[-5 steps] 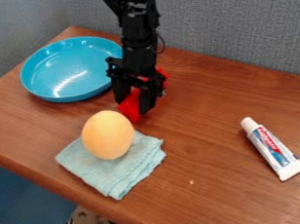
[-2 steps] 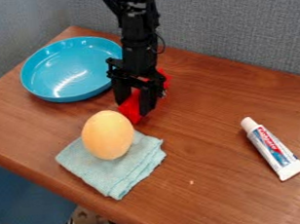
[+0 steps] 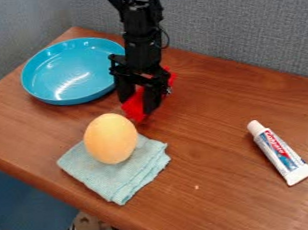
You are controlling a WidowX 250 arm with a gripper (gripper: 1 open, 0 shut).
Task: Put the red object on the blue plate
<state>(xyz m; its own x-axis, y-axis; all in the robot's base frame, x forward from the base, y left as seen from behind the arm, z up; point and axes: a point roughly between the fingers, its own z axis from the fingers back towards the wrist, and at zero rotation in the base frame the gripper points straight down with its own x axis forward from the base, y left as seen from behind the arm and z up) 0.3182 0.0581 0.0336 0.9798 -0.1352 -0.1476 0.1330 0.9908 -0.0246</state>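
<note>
presently, one view only, the camera looking down across a brown wooden table (image 3: 223, 101) from its front; the black arm (image 3: 139, 23) descends from the top of the picture and its gripper (image 3: 141, 98) points straight down at the tabletop; the black fingers (image 3: 125, 93) stand either side of the red object (image 3: 148, 101), a small bright red block that sits on the table beneath the gripper; the jaws are set around the block, but whether they press on it or merely straddle it cannot be told from this angle, since the fingers hide most of its sides; the block appears to rest on the wood, though its underside is hidden.

further, the blue plate (image 3: 46, 70), a round, glossy, shallow dish, lies at the back left of the table, just beside the gripper, its rim near the left finger but apart from it; the red object is outside the plate, to its right; an orange egg-shaped ball (image 3: 111, 138) sits on a light blue folded cloth (image 3: 134, 171) in front of the gripper, near it, not touching; a white toothpaste tube (image 3: 279, 150) with red and blue print lies flat at the right, well apart from the rest; a grey wall (image 3: 257, 19) stands behind the table.
</note>
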